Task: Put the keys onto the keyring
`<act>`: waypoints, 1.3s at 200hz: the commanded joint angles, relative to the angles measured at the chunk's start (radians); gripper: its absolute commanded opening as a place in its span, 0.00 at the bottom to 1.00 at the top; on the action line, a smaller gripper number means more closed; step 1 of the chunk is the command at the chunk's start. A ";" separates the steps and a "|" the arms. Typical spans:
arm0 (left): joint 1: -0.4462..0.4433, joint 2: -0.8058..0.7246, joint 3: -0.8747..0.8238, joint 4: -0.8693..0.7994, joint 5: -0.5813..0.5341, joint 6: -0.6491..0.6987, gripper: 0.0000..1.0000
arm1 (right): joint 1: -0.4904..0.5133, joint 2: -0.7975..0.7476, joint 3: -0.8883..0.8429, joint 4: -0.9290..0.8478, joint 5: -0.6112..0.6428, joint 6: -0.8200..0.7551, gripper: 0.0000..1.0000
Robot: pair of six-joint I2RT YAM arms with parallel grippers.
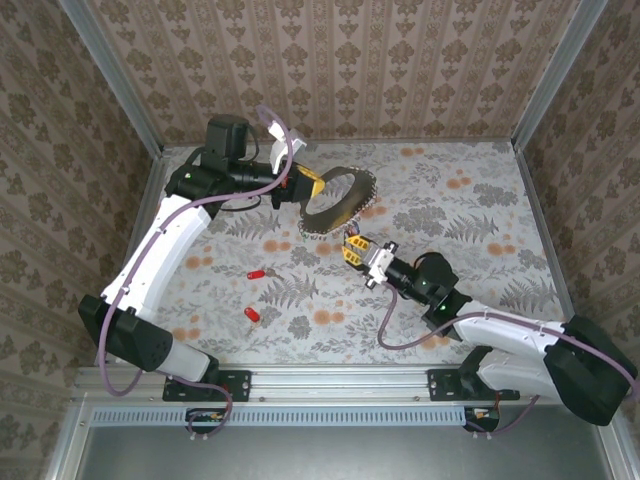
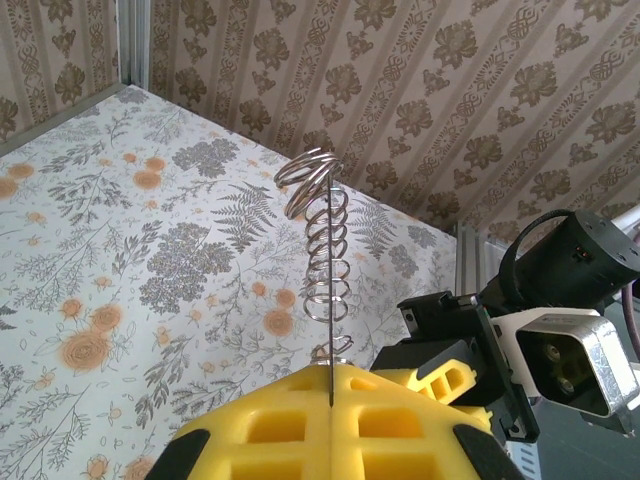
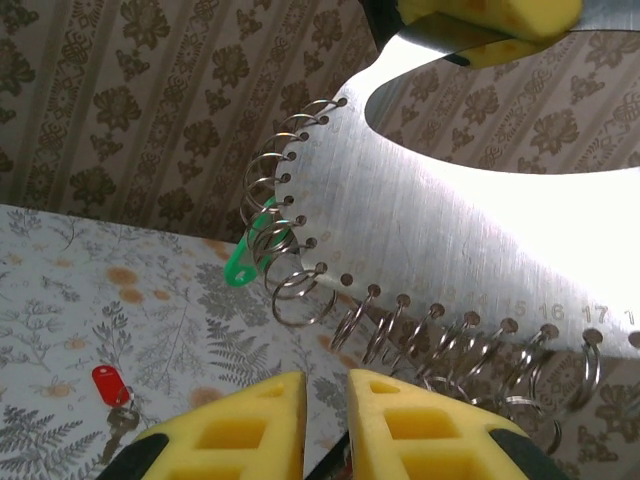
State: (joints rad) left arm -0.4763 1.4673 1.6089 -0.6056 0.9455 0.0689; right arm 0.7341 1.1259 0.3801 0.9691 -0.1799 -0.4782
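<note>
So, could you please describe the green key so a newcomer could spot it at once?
Find the metal plate held above the table, its edge lined with wire rings. The green key hangs from one ring; the neighbouring rings look bare.

Crescent metal keyring (image 1: pixel 335 205) edged with wire rings (image 3: pixel 300 290), green key (image 3: pixel 240 268) hanging on one, two red keys (image 1: pixel 256 273) on table (image 1: pixel 480 240)

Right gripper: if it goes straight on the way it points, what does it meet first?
The right gripper would most likely meet the split rings hanging along the edge of the metal plate that the left gripper holds. Depth is unclear; the green key hangs left of that line.
</note>
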 commanded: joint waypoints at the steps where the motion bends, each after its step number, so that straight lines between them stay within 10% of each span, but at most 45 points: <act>1: -0.001 -0.001 0.036 0.008 0.012 0.023 0.00 | 0.009 0.028 0.043 0.080 -0.009 -0.014 0.20; 260: -0.007 -0.009 0.028 0.016 0.006 0.014 0.00 | 0.013 0.179 0.106 0.167 0.078 -0.011 0.26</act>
State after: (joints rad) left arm -0.4770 1.4673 1.6093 -0.5987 0.9333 0.0723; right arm 0.7406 1.2938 0.4561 1.0977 -0.1078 -0.4953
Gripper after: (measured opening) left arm 0.042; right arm 0.260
